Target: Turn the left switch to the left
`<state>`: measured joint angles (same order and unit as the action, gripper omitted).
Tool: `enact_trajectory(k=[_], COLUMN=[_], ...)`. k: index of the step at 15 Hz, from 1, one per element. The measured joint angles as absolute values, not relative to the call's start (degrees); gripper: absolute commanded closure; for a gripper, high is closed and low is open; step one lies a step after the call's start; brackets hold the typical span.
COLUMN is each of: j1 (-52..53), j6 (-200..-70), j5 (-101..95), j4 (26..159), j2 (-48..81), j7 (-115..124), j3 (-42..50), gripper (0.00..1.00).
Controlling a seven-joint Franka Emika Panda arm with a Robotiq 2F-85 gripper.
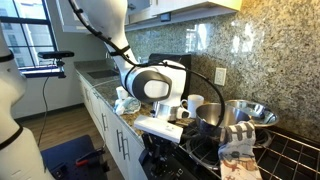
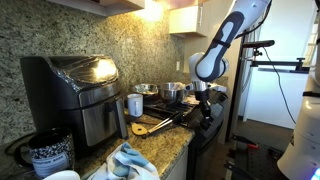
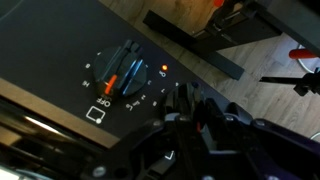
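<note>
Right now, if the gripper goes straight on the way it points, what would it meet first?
Probably the stove's black control panel, close beside the orange-marked knob. How far the gripper is from it is unclear in the wrist view.

Arm (image 2: 224,40) bent downward, claw (image 3: 188,108) state unclear

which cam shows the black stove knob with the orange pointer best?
Wrist view: the black round stove knob with the orange pointer sits mid-frame on the dark control panel, with printed marks around it. In both exterior views the knob cannot be made out; only the white robot arm reaching down shows.
</note>
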<state>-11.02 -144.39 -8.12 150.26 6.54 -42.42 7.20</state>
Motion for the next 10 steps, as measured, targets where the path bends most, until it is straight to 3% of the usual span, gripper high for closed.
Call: enact_trajectory(k=[10], j1=[-14.0], j6=[-144.6], j5=[4.3], j4=[150.3], j2=[6.5], j7=[-49.2], j3=[7.4], gripper=[0.93])
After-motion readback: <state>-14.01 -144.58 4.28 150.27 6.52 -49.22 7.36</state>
